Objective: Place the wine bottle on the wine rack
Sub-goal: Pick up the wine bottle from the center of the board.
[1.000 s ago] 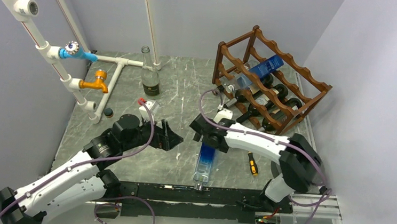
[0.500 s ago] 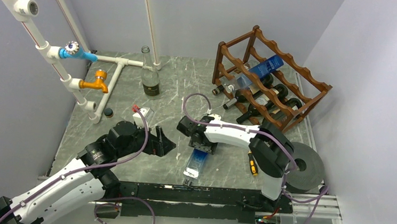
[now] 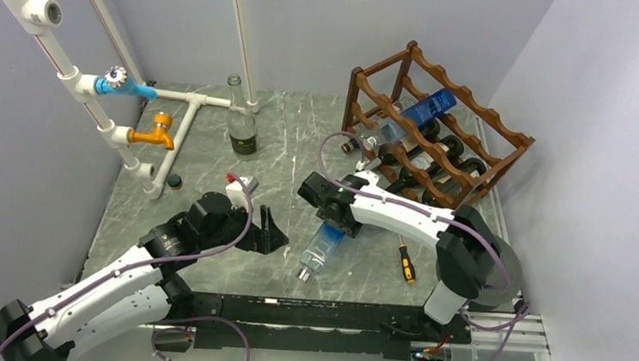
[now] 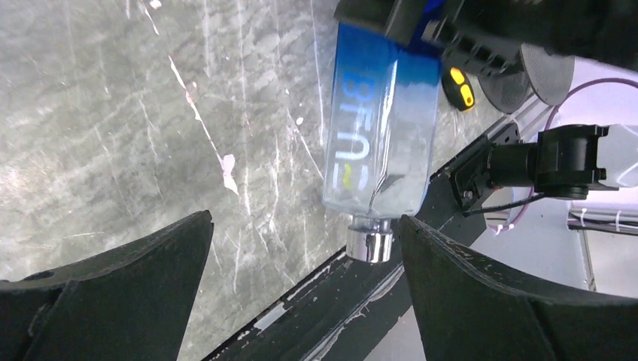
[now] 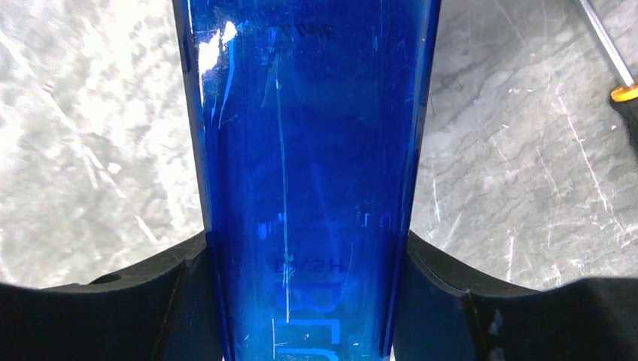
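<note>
One blue wine bottle [image 3: 319, 249] sits clamped in the right gripper [image 5: 305, 259], mid-frame. Left gripper [image 4: 305, 226] gapes wide, empty.

Robot test cell in a lab.
Plain grey walls [image 3: 328, 26] box in a marble surface [image 3: 302, 136]; beyond the left pincer [image 3: 267, 231] stands a pipe rig [image 3: 184, 127] with taps [image 3: 154, 130].
</note>
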Robot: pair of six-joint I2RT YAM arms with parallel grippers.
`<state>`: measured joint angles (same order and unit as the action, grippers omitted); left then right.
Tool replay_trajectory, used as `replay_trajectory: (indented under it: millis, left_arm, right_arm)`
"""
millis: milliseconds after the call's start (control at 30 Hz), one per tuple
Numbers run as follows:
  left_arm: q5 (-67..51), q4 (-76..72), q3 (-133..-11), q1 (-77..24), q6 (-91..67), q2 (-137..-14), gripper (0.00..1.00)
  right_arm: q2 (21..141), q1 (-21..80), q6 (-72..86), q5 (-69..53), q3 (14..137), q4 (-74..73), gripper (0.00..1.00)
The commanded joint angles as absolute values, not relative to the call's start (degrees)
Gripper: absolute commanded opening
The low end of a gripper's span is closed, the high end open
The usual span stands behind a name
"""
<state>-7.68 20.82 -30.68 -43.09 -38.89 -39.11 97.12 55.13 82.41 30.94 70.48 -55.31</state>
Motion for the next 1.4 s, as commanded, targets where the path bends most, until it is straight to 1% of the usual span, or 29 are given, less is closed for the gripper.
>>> replay_trajectory:
  millis: [0, 167, 333, 433, 500, 800, 967, 1033, 1100, 1233, 1300, 1367]
  left_arm:
    - [-12.35, 16.08, -29.08, -43.14, -41.1, -40.41, 1.0]
    - [-16.81, 9.34, -26.75, -43.19, -43.07, -42.69, 0.99]
    - [-21.87, -0.25, -24.15, -43.17, -43.61, -46.83, 0.99]
    - [-24.06, -4.07, -24.28, -43.14, -43.48, -51.09, 0.87]
    - [-26.18, -6.56, -24.71, -43.15, -43.54, -53.59, 0.84]
    - [-33.54, -16.6, -26.78, -43.23, -46.37, -62.29, 0.85]
    - [-34.37, -18.97, -27.1, -43.18, -47.02, -63.14, 0.91]
    - [-34.83, -19.9, -27.46, -43.2, -47.21, -63.66, 0.92]
    - [-35.34, -20.71, -28.11, -43.17, -47.49, -64.77, 0.89]
    - [-36.18, -22.4, -29.45, -43.16, -48.26, -66.98, 0.79]
    - [-36.34, -23.01, -30.17, -43.16, -48.51, -67.92, 0.78]
    - [-36.3, -22.75, -31.29, -43.3, -48.24, -68.98, 0.79]
  right_arm:
    - [92.63, 54.63, 84.05, 38.53, 75.52, -56.43, 0.0]
    - [91.58, 53.77, 83.99, 40.09, 77.91, -58.67, 0.0]
    - [87.63, 51.76, 81.63, 38.22, 75.76, -54.58, 0.0]
    - [85.7, 50.53, 82.04, 38.16, 75.18, -55.06, 0.0]
    - [85.15, 50.0, 82.55, 38.71, 75.4, -56.01, 0.0]
    - [82.84, 45.66, 81.98, 39.21, 73.52, -55.69, 0.0]
    - [80.09, 42.96, 80.78, 39.36, 70.56, -52.74, 0.0]
    - [79.16, 42.07, 80.43, 39.82, 69.64, -52.08, 0.0]
    - [78.46, 41.23, 79.63, 40.14, 69.0, -50.99, 0.0]
    - [77.93, 39.4, 77.75, 39.74, 68.88, -49.37, 0.0]
    - [77.88, 38.58, 76.99, 39.41, 68.91, -48.51, 0.0]
    - [77.77, 37.73, 76.37, 39.01, 68.75, -47.67, 0.0]
